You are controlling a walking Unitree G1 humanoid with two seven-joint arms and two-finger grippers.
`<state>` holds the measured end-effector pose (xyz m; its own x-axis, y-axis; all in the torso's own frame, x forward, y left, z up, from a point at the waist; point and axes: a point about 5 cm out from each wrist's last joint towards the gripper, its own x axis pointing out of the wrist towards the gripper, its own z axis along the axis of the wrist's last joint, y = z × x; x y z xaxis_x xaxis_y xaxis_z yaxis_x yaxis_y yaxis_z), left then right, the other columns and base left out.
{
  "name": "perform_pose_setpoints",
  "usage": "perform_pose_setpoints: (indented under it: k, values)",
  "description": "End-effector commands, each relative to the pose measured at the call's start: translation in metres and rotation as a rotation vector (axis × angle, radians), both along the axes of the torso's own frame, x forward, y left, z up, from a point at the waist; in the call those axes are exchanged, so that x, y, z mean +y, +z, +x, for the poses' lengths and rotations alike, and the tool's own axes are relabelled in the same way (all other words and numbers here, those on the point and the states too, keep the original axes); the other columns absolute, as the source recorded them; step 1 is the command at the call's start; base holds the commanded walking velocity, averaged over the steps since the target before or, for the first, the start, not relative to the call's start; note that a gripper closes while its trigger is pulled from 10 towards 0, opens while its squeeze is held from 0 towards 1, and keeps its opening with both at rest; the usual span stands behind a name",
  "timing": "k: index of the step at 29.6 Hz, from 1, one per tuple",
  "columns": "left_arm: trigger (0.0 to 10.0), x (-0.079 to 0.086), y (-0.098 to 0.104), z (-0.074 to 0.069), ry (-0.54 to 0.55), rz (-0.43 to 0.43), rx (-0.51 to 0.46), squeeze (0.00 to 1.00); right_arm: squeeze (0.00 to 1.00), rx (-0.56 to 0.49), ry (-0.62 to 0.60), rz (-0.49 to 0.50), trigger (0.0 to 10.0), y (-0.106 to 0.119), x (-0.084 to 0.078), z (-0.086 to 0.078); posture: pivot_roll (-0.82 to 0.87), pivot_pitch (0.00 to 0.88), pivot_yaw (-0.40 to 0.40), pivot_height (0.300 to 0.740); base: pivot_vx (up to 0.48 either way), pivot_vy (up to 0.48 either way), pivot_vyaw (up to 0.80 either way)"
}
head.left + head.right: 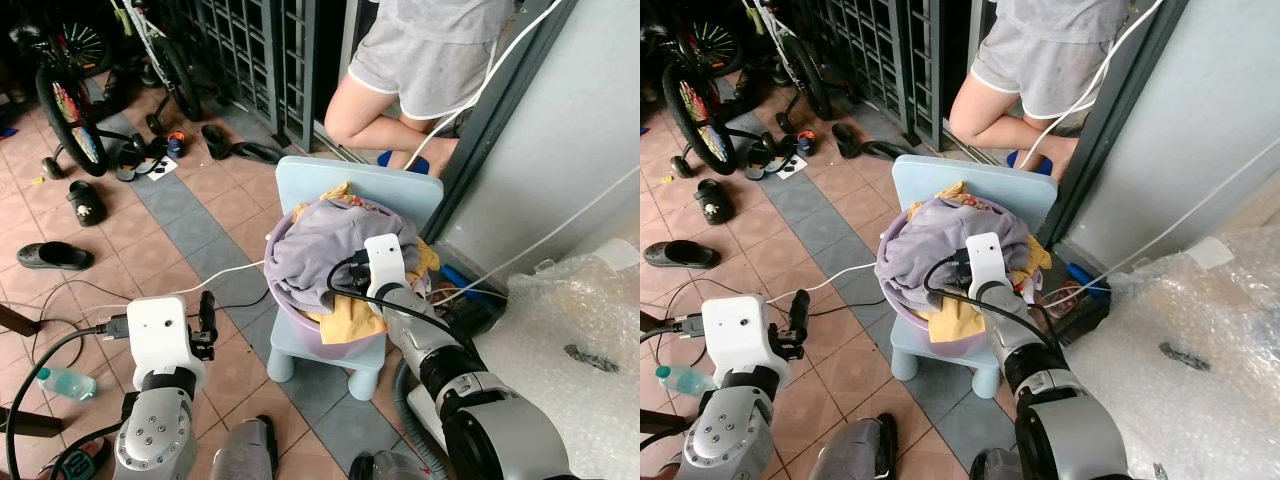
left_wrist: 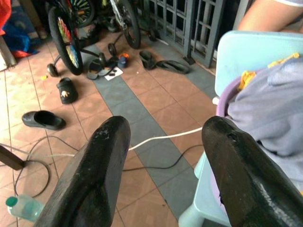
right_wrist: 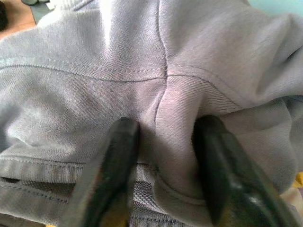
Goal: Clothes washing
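**A:** Status on the right gripper (image 3: 163, 165)?

**B:** It's down on the grey garment (image 1: 315, 245). Fingers (image 3: 111, 165) pressed into the cloth with a ridge of fabric bunched between them, gap fairly narrow. Looks like a pinch being made; I can't confirm it's firm or that anything is lifted.

**A:** Left?

**B:** Left gripper (image 2: 165, 156) spread wide, nothing in it. Held out over the tiled floor (image 1: 200, 225), just beside the chair (image 1: 400, 185), off the basin.

**A:** Where's the laundry?

**B:** All in the purple basin (image 1: 340, 345), which sits on the seat of the pale blue chair. Grey piece on top, heaped above the rim. Yellow cloth (image 1: 350, 318) underneath, spilling over the near edge.

**A:** Progress?

**B:** Early, by my read. Pile looks full, nothing outside the basin. No washer that I can identify from here. Everything after the first pick is still to do.

**A:** Garment condition?

**B:** Thick knit, sweatshirt-like, seams and a hem visible up close. Crumpled, looks dry. Soft and floppy, so I'd expect it to drag neighbours when pulled.

**A:** Surroundings?

**B:** A person (image 1: 420, 70) with bent legs right behind the chair, white cable (image 1: 225, 275) running across the floor near its legs.
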<state>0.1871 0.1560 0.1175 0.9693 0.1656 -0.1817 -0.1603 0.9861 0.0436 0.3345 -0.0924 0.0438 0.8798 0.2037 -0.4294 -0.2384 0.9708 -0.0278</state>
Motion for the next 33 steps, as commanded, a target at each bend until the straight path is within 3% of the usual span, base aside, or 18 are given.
perform_pose_setpoints:
  k: [1,8,13,20,24,25,26,30,33]
  values:
    - [10.0,0.002,-0.003,-0.001,0.016,0.007,0.012,0.00,0.00,-0.016,0.016,0.037,0.0,0.005,0.004,0.003,0.20,0.120,-0.050,0.740,0.000,0.000,0.00]
    - [10.0,0.001,-0.011,0.011,-0.007,-0.013,0.005,0.00,0.00,-0.051,0.042,0.041,0.0,0.012,0.001,0.006,0.11,0.102,-0.033,0.740,0.000,0.000,0.00]
    - [10.0,-0.006,-0.006,0.029,-0.024,-0.030,-0.036,0.00,0.00,-0.062,0.019,0.080,0.0,0.010,-0.017,0.001,0.09,0.082,-0.027,0.740,0.000,0.000,0.00]
    - [10.0,-0.002,-0.010,0.034,-0.022,-0.036,-0.044,0.00,0.00,-0.177,0.086,0.133,0.0,0.036,-0.008,0.004,0.06,0.051,-0.012,0.740,0.000,0.000,0.00]
    - [10.0,-0.010,-0.006,0.058,-0.047,-0.036,-0.064,0.00,0.00,-0.388,0.138,0.169,0.0,0.082,-0.001,0.002,0.02,0.009,0.025,0.740,0.000,0.000,0.00]
    - [10.0,-0.010,-0.006,0.058,-0.047,-0.036,-0.064,0.00,0.00,-0.388,0.138,0.169,0.0,0.082,-0.001,0.002,0.02,0.009,0.025,0.740,0.000,0.000,0.00]
    - [10.0,-0.015,-0.001,0.065,-0.072,-0.014,-0.096,0.00,0.00,-0.474,0.165,0.200,0.0,0.101,0.002,-0.002,0.00,0.000,0.037,0.740,0.000,0.000,0.00]
    - [10.0,-0.019,0.004,0.076,-0.110,-0.002,-0.140,0.00,0.00,-0.641,0.187,0.238,0.0,0.138,0.005,-0.013,-0.02,0.000,0.072,0.740,0.000,0.000,0.00]
    - [10.0,-0.020,0.008,0.082,-0.126,0.002,-0.158,0.00,0.00,-0.695,0.193,0.248,0.0,0.156,0.007,-0.019,-0.04,0.000,0.083,0.740,0.000,0.000,0.00]
